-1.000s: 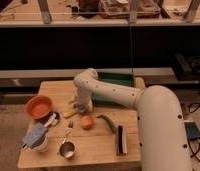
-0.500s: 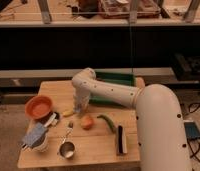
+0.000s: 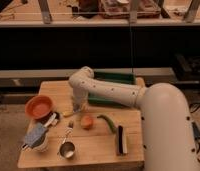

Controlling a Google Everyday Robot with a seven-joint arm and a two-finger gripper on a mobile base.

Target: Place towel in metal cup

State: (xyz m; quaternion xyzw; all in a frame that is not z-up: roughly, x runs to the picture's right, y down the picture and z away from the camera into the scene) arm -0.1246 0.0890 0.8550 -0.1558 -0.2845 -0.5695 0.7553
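On the left side of the table [image 3: 95,152], just below the orange bowl [image 3: 38,106], the gray towel [image 3: 35,135] lies heaped on a white bowl [image 3: 41,146]. It has not moved in the last second. Its long side seems to run from low on the left up to the right, with its top corner pointing toward the middle of the table, but it is too crumpled to be sure. The metal cup [image 3: 67,149] stands upright just to the right of it, with its open top facing up and nothing inside. Further right, the gripper [image 3: 79,106] hangs low over the table. It has only slid a tiny bit to the left, toward the towel. I cannot tell if it is apart or together. So I think the job has hardly begun, and the towel is not picked up yet.
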